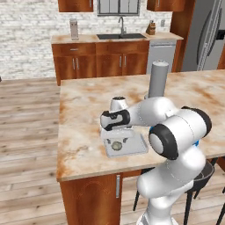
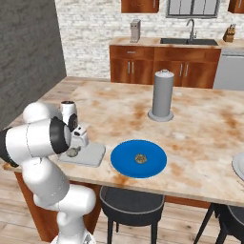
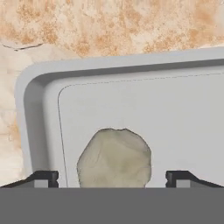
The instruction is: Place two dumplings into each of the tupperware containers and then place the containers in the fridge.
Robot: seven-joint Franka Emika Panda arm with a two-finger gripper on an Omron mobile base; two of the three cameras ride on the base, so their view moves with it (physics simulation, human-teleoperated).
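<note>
A light grey tupperware container (image 1: 136, 147) (image 2: 93, 155) (image 3: 170, 109) lies near the counter's front edge. One dumpling (image 1: 117, 145) (image 2: 72, 152) (image 3: 114, 157) rests on its floor toward one end. My gripper (image 1: 117, 134) (image 2: 76, 144) (image 3: 112, 177) hangs just above that dumpling, open. Its fingertips (image 3: 46, 177) stand wide on either side, clear of the dumpling. Another dumpling (image 2: 140, 157) sits in the middle of a round blue plate (image 2: 121, 164) beside the container. The fridge (image 1: 206, 35) stands at the back right of the left base view.
A tall grey cylinder (image 1: 158, 79) (image 2: 163, 95) stands on the counter behind the plate. A light grey plate (image 2: 239, 166) shows at the right edge. Dark stools (image 2: 128, 202) stand under the counter's front edge. A sink (image 1: 121, 36) lies on the far counter.
</note>
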